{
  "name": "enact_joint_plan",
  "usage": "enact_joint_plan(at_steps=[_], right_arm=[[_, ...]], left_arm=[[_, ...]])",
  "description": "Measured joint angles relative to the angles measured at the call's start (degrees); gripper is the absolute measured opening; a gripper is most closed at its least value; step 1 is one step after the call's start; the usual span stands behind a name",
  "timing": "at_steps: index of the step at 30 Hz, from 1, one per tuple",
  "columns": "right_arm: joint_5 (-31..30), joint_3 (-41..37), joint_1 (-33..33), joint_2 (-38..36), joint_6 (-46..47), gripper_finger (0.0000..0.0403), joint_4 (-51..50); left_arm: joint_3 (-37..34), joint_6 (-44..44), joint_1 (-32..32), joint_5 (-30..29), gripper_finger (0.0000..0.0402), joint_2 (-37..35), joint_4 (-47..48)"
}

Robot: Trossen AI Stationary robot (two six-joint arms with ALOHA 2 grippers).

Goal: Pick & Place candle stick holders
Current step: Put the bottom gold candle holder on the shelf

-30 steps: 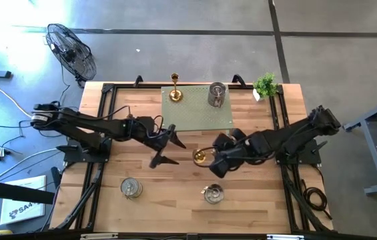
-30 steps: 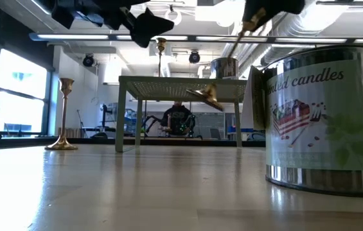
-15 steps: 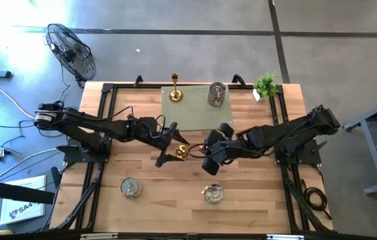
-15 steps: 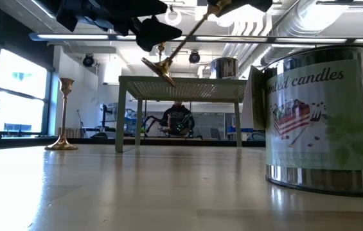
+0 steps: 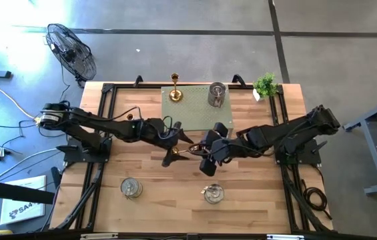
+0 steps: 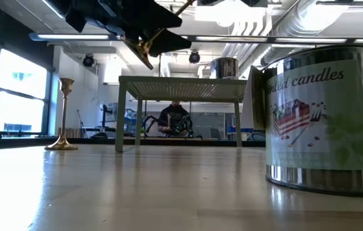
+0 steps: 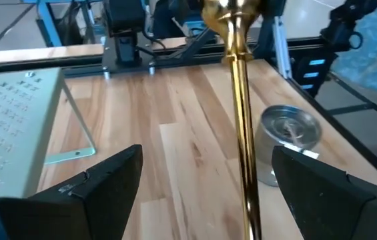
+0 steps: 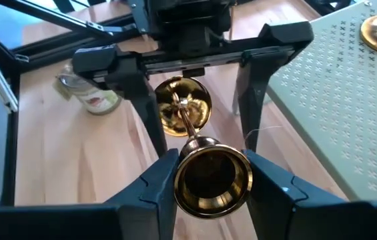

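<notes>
Above mid-table, the right gripper [image 5: 207, 151] holds a gold holder [image 8: 189, 130] by its cup end, fingers [image 8: 159, 179] clamped on either side of the cup. Stem slants downward, away from that gripper toward the left gripper [image 5: 177, 149]. Round base sits between the left gripper's spread fingers [image 7: 107, 180]; they stand wide on both sides of the stem, not closed on it. Grippers face each other, near, the held holder bridging the space between them.

Count, gold holders: three seen. One in the air between the grippers. One upright on the mesh stand [image 5: 191, 115], beyond the grippers toward the table's far edge [image 5: 175, 93]. One upright on the table, left of the stand, just behind the left arm.

Count, silvery tins: three. One on the stand [image 5: 216, 94], beyond the right gripper. Two on the wood on the near side: one below the left gripper [image 5: 131, 189], one below the right gripper [image 5: 213, 194], labelled "candles".

Green plant [image 5: 265, 85] at the far right corner, well apart from both grippers. Fan [image 5: 72, 51] on the floor past the left arm.
</notes>
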State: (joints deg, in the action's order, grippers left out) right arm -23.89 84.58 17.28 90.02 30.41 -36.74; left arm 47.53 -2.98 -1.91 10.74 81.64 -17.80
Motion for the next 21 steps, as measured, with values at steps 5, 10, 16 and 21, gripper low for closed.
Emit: enact_joint_plan(at_steps=[5,10,16,21], right_arm=[[-0.95,0.00,0.65,0.00,0.02,0.0131,-0.68],[-1.89,0.00,1.34,0.00,0.44,0.0131,-1.57],[-2.36,0.00,1.64,0.00,0.55,0.0131,-1.63],[-2.62,0.00,1.64,0.00,0.46,0.0135,-1.60]], left_arm=[[0.04,0.45,0.02,-1.28,0.0326,0.01,0.37],[0.09,0.20,0.02,-1.24,0.0326,-0.70,0.13],[0.07,-2.47,0.02,-1.31,0.0310,-0.61,0.43],[0.07,-2.82,0.02,-1.33,0.0242,-0.61,0.42]])
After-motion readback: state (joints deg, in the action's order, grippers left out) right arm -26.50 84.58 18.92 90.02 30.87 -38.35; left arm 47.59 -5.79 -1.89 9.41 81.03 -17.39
